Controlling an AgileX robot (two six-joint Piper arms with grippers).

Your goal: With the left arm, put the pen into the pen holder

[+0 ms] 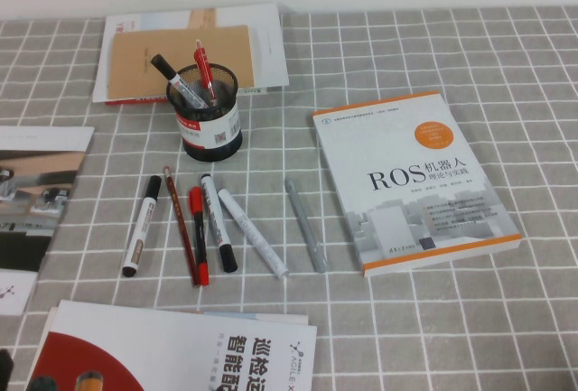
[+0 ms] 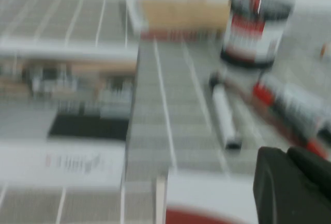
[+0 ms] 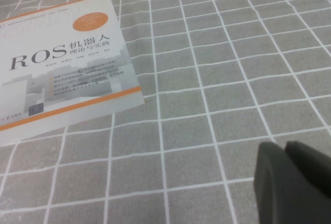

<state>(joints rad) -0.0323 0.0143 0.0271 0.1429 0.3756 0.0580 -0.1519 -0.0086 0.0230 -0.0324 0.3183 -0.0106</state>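
A: Standing in the pen holder (image 1: pixel 209 113), propped against the mesh rim beside a black-capped marker (image 1: pixel 172 78), one end poking above the top: the pen (image 1: pixel 205 69). Kept upright only by that lean. Job done, by the look of it.

B: Agreed. Left pincer (image 2: pixel 292 182) closed tight on nothing, low over the bench (image 1: pixel 406 39) at the near left, well apart from the holder. Probably shut for want of anything to carry.

A: And the right pincer (image 3: pixel 289 177)?

B: Over bare cloth near the ROS book (image 1: pixel 411 179). Closed. Parked, presumably.

A: Absent from the high view: both pincers. Caught only by the wrist views.

B: Seen whole only from above: the loose markers (image 1: pixel 219 224) in front of the holder.
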